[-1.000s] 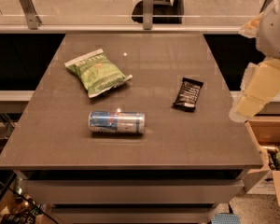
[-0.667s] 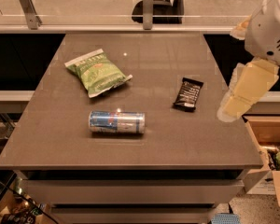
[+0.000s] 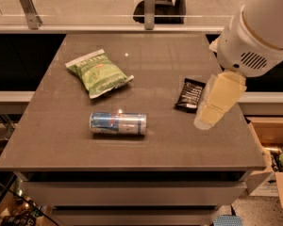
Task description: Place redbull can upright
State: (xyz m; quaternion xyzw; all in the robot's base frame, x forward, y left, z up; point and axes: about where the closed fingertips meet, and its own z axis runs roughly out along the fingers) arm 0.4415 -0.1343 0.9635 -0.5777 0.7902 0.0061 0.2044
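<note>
Redbull can (image 3: 118, 123) lies on its side on surface (image 3: 155, 147), long axis left-right; hand (image 3: 211, 108) hovers right of can, gripper open.

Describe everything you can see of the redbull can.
The redbull can is a slim metal can with blue and silver panels, a small red mark and silver ends. It lies on its side, long axis left to right, on the grey-brown table near its front edge. Only the table touches it. The gripper hangs apart, to its right.
</note>
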